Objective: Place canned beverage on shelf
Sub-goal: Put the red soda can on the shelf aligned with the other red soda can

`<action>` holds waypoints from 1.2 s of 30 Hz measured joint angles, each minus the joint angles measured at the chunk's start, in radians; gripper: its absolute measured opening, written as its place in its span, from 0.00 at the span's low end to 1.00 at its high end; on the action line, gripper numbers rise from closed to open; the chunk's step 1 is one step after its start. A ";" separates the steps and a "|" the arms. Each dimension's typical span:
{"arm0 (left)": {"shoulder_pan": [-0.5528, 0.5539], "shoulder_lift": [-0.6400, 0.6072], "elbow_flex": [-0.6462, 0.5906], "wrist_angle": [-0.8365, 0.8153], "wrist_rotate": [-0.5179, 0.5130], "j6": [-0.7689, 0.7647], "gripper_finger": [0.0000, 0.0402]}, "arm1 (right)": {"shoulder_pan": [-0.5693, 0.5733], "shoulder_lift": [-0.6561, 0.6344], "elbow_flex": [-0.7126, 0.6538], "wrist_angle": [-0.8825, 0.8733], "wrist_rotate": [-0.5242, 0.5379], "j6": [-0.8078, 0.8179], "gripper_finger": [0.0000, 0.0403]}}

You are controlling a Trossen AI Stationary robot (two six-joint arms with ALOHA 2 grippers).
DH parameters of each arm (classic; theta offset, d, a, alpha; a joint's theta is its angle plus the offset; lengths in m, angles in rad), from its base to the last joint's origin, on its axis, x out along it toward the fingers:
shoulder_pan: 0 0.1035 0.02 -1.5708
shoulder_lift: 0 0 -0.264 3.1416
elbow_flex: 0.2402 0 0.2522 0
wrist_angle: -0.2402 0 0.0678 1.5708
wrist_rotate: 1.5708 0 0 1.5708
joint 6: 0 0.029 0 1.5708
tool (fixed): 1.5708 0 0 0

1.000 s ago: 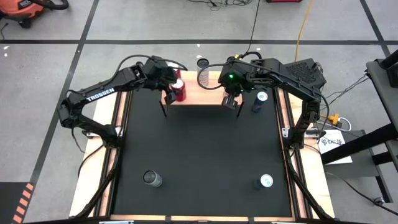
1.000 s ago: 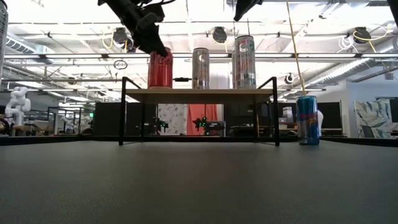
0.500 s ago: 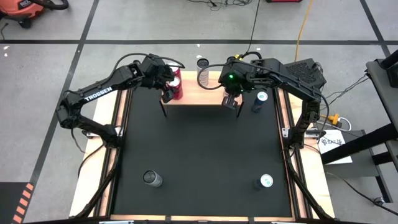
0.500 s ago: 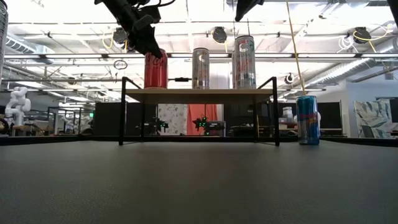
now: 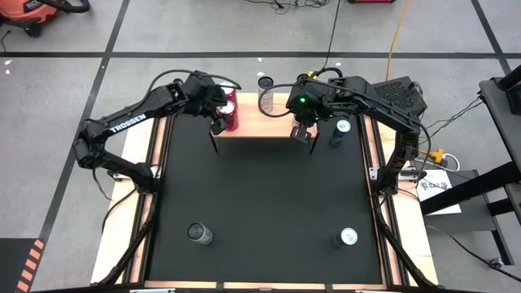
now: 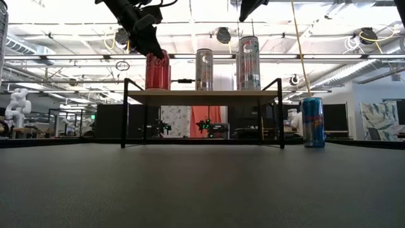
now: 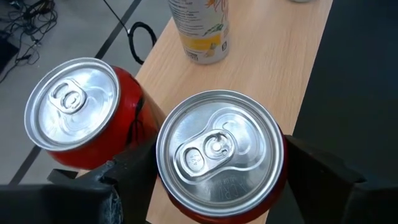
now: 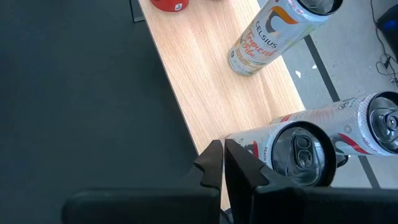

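At the bottom of the low view you see the black mat (image 6: 202,190) filling the foreground, bare up to the shelf; in the high view two cans stand near the lower edge, one dark-topped at lower left (image 5: 199,234) and one light-topped at lower right (image 5: 348,238); further up, the shelf (image 6: 202,95) stands at centre on thin black legs, its pale wood top carrying upright cans; two red cans are at its left end, and your left gripper (image 7: 217,180) sits astride one with fingers spread a little clear of its sides, so it looks released; a blue can (image 6: 312,121) stands on the mat to the right of the shelf; your right gripper (image 8: 222,163) hovers clenched and empty over the shelf's right end; beyond lies a workshop with ceiling lights, desks and a white robot figure at far left.
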 joint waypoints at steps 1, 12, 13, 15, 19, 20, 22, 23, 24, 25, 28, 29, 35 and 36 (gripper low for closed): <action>0.000 0.000 0.000 0.000 0.000 0.000 0.76 | 0.000 0.000 0.000 0.000 0.000 0.000 0.00; -0.001 -0.001 0.000 -0.004 0.000 -0.003 0.78 | 0.000 0.000 0.000 0.001 0.000 0.000 0.00; -0.001 -0.001 0.000 -0.005 0.000 -0.003 0.79 | 0.000 0.000 0.000 0.001 0.000 0.000 0.00; -0.001 -0.001 0.000 -0.005 0.000 -0.003 0.79 | 0.000 0.000 0.000 0.001 0.000 0.000 0.00; -0.002 -0.001 0.000 -0.005 -0.009 -0.004 0.79 | 0.000 0.000 0.000 0.001 0.000 0.000 0.00; -0.002 -0.001 0.000 -0.005 -0.010 -0.003 0.79 | 0.000 0.000 0.000 0.001 0.000 0.000 0.00; -0.002 -0.001 0.000 -0.005 -0.010 -0.003 0.79 | 0.000 0.000 0.000 0.001 0.000 0.000 0.00; -0.002 -0.001 0.000 -0.005 -0.010 -0.003 0.79 | 0.000 0.000 0.000 0.001 0.000 0.000 0.00; -0.002 -0.001 0.000 -0.005 -0.010 -0.003 0.79 | 0.000 0.000 0.000 0.001 0.000 0.000 0.00; -0.002 -0.001 0.000 -0.006 -0.010 -0.003 0.79 | 0.000 0.000 0.000 0.001 0.000 0.000 0.00; -0.002 -0.001 0.000 -0.008 -0.011 -0.003 0.79 | 0.000 0.000 0.000 0.001 0.000 0.000 0.00; -0.002 -0.001 0.000 -0.009 -0.012 -0.003 0.79 | 0.000 0.000 0.000 0.001 0.000 0.000 0.00; -0.001 -0.001 0.000 -0.028 -0.013 -0.003 0.79 | 0.000 0.000 0.000 0.001 0.000 0.000 0.00; -0.001 -0.001 0.000 -0.032 -0.013 -0.003 0.79 | 0.000 0.000 0.000 0.001 0.000 0.000 0.00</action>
